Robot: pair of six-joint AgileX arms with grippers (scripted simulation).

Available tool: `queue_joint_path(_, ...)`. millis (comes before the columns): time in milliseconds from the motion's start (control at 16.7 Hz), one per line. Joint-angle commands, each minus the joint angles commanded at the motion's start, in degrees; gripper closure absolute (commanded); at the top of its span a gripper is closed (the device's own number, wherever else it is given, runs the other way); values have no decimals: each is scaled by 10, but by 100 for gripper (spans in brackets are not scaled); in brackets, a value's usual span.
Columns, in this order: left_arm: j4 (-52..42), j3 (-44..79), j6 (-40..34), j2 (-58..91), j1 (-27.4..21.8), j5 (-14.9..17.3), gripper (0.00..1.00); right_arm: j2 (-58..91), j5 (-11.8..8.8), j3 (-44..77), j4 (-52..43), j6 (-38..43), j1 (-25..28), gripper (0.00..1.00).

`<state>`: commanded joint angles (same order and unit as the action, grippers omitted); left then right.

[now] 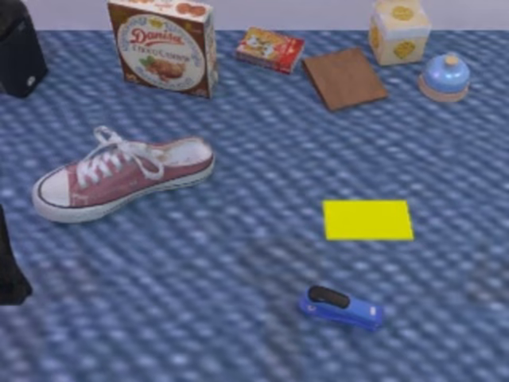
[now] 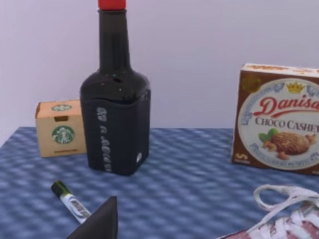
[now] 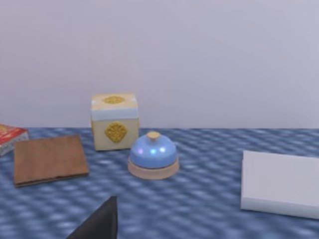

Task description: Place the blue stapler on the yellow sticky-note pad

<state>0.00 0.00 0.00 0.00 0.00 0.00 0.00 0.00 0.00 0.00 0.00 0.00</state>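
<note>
We take the yellow sticky-note pad as our landmark: a flat, thin, plain bright-yellow rectangle lying on the blue woven-patterned tablecloth. The blue stapler lies near it, toward the front edge of the table, apart from the pad and not touching it. It is a small elongated glossy body with a black oval piece on top at its left end.

Well to the left of the pad lies a red canvas shoe with white laces, white rubber sole and toe cap. Behind the pad, toward the rear edge, we note a flat brown board, a small red printed packet, a large brown cookie box, a cream cube-shaped carton with gold emblems, and a domed light-blue bell on a tan base.

Our left arm shows only as a dark shape at the table's left edge, far from the pad; whether its fingers are open or closed we cannot tell. Its wrist view shows a dark square glass bottle with a red cap. Our right wrist view shows only a dark wedge of the right gripper; its finger state we cannot tell either.
</note>
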Motion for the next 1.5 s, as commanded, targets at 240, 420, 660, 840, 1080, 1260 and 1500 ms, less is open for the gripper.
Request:
queue_joint_path(240,0,0,0,0,0,0,0,17,0,13,-11,-4,7,0)
queue_joint_path(420,0,0,0,0,0,0,0,81,0,66,-51,-20,34,0)
queue_joint_path(660,0,0,0,0,0,0,0,227,1,186,-143,-56,92,0)
queue_joint_path(840,0,0,0,0,0,0,0,365,1,298,-229,-90,148,0)
queue_joint_path(1080,0,0,0,0,0,0,0,562,1,460,-353,-140,229,0)
queue_joint_path(1260,0,0,0,0,0,0,0,707,1,578,-444,-176,289,0)
queue_joint_path(1500,0,0,0,0,0,0,0,880,0,719,-553,-220,360,0)
